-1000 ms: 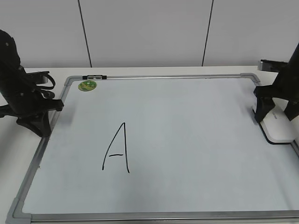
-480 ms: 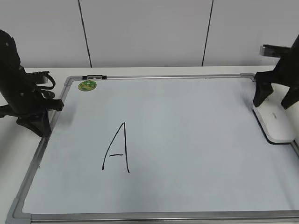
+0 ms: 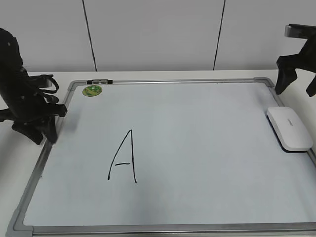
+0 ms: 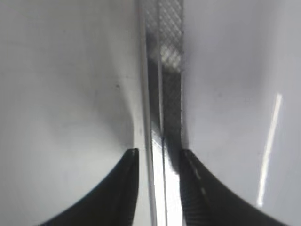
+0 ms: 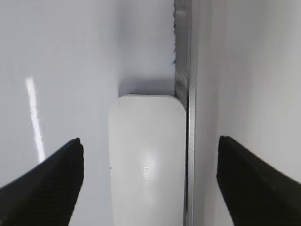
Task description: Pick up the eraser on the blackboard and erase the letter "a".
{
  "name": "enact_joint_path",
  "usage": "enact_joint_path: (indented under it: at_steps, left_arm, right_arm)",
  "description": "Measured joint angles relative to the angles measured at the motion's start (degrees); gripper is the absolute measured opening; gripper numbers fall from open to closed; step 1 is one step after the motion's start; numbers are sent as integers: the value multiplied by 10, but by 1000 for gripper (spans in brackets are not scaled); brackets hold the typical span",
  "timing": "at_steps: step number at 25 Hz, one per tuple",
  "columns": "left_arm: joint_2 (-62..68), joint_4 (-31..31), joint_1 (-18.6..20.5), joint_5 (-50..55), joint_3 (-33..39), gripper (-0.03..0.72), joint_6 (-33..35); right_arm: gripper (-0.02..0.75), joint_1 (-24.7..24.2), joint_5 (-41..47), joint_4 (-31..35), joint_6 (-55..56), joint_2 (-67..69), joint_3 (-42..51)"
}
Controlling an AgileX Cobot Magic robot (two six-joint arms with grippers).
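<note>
The blackboard (image 3: pixel 197 148) lies flat and bears a large capital "A" (image 3: pixel 123 158). No small letter "a" shows on it. The white eraser (image 3: pixel 290 128) lies on the board against its right frame; it also shows in the right wrist view (image 5: pixel 148 160). My right gripper (image 3: pixel 296 92) hangs open and empty above the eraser's far end, its jaws (image 5: pixel 150 141) spread wider than the eraser. My left gripper (image 3: pixel 42 136) sits at the board's left frame (image 4: pixel 169 94), its jaws (image 4: pixel 159 153) a narrow gap apart on either side of the rail.
A round green magnet (image 3: pixel 92 90) sits at the board's far left corner. A small black and white piece (image 3: pixel 98 81) lies on the top frame beside it. White table surrounds the board, with a white wall behind.
My right gripper has risen off the eraser and moved toward the far right corner. The eraser stays where it lay. My left gripper opened slightly at the left frame.
</note>
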Motion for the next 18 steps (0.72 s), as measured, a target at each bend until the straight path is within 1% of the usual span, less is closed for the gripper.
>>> enact_joint_path:
  at_steps: [2, 4, 5, 7, 11, 14, 18]
  left_arm:
    - [-4, 8, 0, 5, -10, 368, 0]
    - [-16, 19, 0, 17, -21, 468, 0]
    - [-24, 23, 0, 21, -27, 507, 0]
    - [-41, 27, 0, 37, -32, 547, 0]
    - [-76, 28, 0, 78, -33, 565, 0]
    - [-99, 32, 0, 114, -33, 554, 0]
    - [-133, 35, 0, 123, -33, 532, 0]
  right_arm:
    - [659, 0, 0, 2, 0, -9, 0]
    - [658, 0, 1, 5, 0, -20, 0]
    - [654, 0, 1, 5, 1, -25, 0]
    - [645, 0, 1, 11, 3, -36, 0]
    - [600, 0, 3, 32, 18, -67, 0]
    - [565, 0, 4, 44, 32, -102, 0]
    - [544, 0, 9, 63, 44, -155, 0]
